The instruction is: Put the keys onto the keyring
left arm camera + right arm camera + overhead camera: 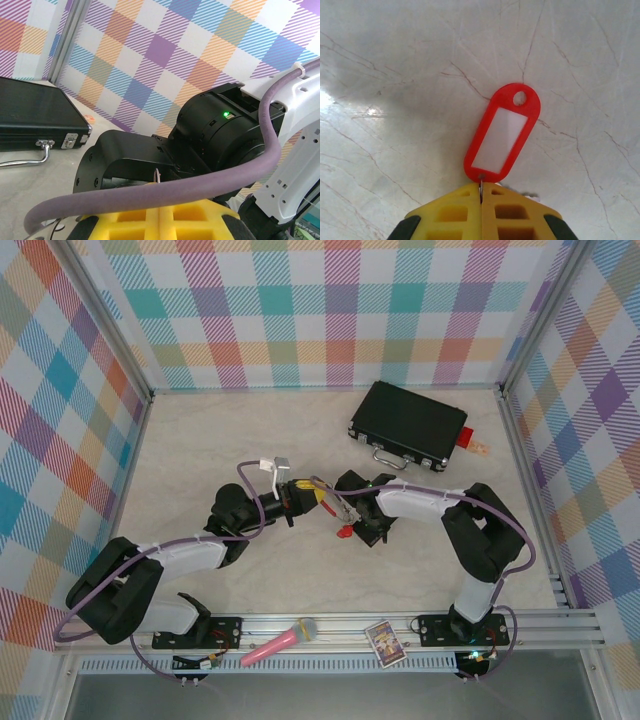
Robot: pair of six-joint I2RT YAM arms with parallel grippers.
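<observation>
right pincer [481,192]: yellow fingers pressed together, clamped on the tiny metal loop of a red oblong plastic key tag [502,132]
key tag: sticks out ahead of the fingertips, clear window facing up, over the pale marbled bench [380,60]; can't tell if it touches
left pincer [159,216]: yellow fingers together, a thin wire rising from their seam
thin grey metal keyring [332,496]: top view, between the two pincers near mid-bench, at the left fingertips; looks nipped there
arms: tips apart, right wrist just beyond the left fingers
black hard case with metal handle [408,426]: far right of bench, shut
small red block with beige bit [470,440]: just right of the case
pink toy microphone [280,642]: on the near rail
</observation>
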